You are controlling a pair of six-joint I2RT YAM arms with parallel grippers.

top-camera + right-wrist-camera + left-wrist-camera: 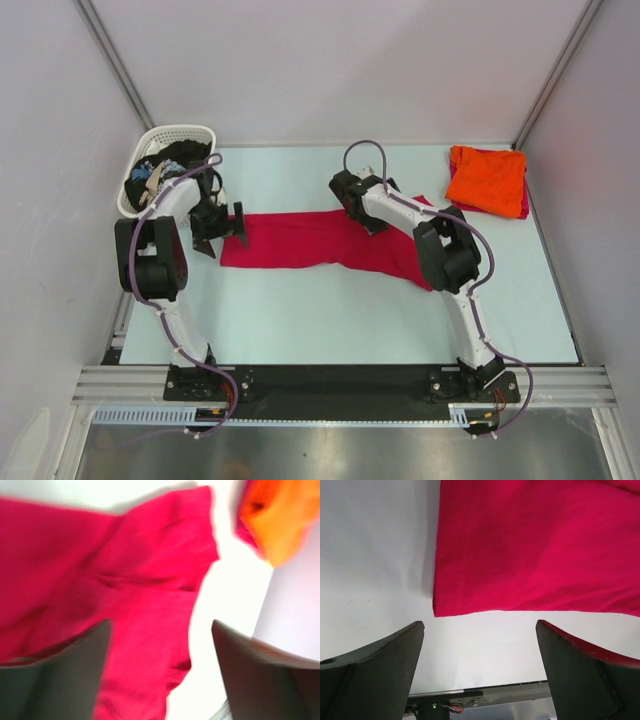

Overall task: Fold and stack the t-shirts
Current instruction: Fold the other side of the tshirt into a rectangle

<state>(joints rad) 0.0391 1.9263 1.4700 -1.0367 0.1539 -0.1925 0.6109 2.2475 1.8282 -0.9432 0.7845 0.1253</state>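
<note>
Risk, as we judge it: the red tee (320,240) lies in a long band across the bench (330,310), and a pinch catching only part of the cloth would drag the fold askew. Left jaws are spread and empty just off its left end, the corner ahead between them. Right jaws are spread and empty above its rumpled right end, with the orange tee (487,178) far right.
</note>
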